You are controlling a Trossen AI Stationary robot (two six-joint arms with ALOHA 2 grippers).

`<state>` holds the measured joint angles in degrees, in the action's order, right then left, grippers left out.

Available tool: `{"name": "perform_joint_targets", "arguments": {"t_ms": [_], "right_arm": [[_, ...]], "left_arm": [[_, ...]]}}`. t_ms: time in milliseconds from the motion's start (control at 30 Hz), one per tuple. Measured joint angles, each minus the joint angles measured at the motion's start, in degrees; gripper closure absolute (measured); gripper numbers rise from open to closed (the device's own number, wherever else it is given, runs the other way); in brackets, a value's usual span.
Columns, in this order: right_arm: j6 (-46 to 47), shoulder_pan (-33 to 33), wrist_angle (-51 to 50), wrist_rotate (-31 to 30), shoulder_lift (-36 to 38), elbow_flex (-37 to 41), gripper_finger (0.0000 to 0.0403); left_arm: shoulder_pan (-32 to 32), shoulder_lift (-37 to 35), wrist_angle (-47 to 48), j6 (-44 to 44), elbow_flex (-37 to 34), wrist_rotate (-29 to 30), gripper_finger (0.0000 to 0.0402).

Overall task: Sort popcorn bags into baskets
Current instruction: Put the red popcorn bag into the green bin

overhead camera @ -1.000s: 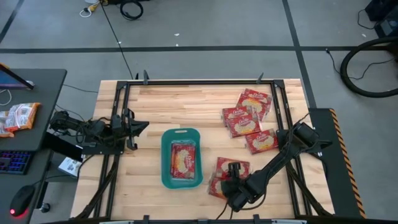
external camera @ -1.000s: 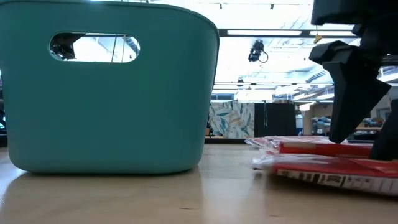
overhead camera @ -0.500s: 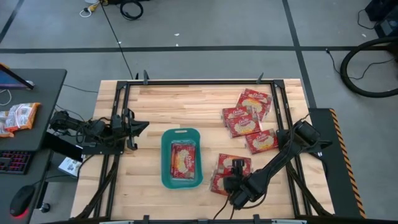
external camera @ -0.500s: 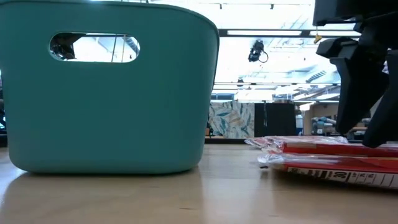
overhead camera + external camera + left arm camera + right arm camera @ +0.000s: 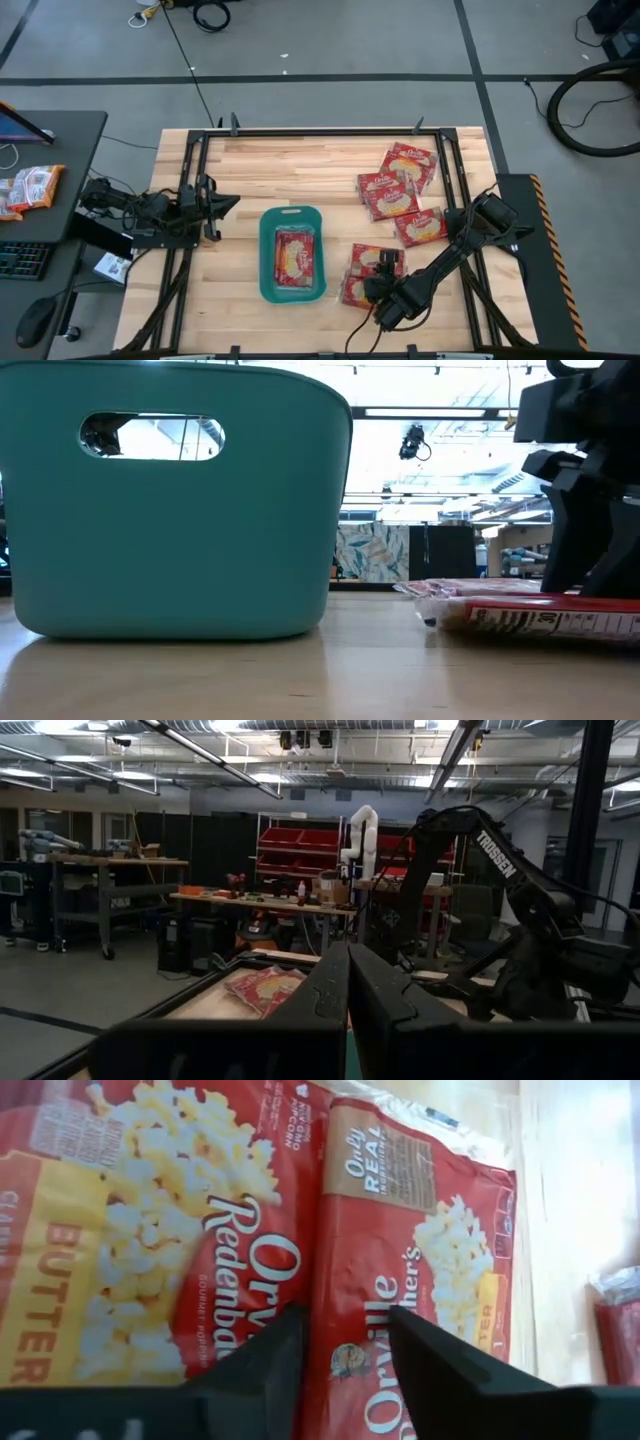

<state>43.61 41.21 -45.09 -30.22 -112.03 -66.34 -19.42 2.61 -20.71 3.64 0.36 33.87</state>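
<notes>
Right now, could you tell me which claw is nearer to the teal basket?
Right. The right claw is over the popcorn bags just beside the basket; the left claw waits farther off, past its handle end.

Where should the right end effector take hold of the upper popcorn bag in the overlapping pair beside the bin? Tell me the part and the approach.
Probably at the upper popcorn bag's raised edge where it overlaps the lower bag, coming down from above. It lies flat, so only that lapped edge offers a lip. The right end effector, open, already hovers over that seam, beside the teal bin.
</notes>
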Motion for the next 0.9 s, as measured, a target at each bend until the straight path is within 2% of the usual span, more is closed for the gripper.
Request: {"name": "perform_joint_targets", "arguments": {"t_ms": [100, 200, 267, 400, 500, 733, 833, 900], "right_arm": [[-1.0, -0.3, 0.1, 0.4, -0.1, 0.2, 0.0300], [-2.5, -0.6, -0.7, 0.9, -0.1, 0.0, 0.0368], [-4.4, -1.0, -2.6, 1.4, -0.2, -1.3, 0.0389], [-6.8, -2.5, -10.6, 0.8, -0.1, -6.1, 0.0380], [-10.5, -3.8, -15.3, -0.1, 0.1, -10.5, 0.0394], [-17.3, -6.4, -26.4, -9.4, 0.2, -21.5, 0.0396], [-24.0, -7.3, -26.0, -12.9, 0.2, -25.6, 0.0398], [-31.6, -7.5, -23.5, -15.8, 0.3, -27.6, 0.0397]], "left_arm": [[0.0, 0.0, 0.0, -0.2, 0.0, 0.0, 0.0395], [0.0, 0.0, 0.0, -0.3, 0.0, 0.0, 0.0395], [0.0, 0.0, 0.0, -0.3, 0.0, 0.0, 0.0395], [0.0, 0.0, 0.0, -0.3, 0.0, 0.0, 0.0395], [0.0, 0.0, 0.0, -0.4, 0.0, 0.0, 0.0395], [0.0, 0.0, 0.0, -0.4, 0.0, 0.0, 0.0395], [0.0, 0.0, -0.1, -0.4, 0.0, 0.0, 0.0395], [0.0, 0.0, -0.1, -0.4, 0.0, 0.0, 0.0395]]}}
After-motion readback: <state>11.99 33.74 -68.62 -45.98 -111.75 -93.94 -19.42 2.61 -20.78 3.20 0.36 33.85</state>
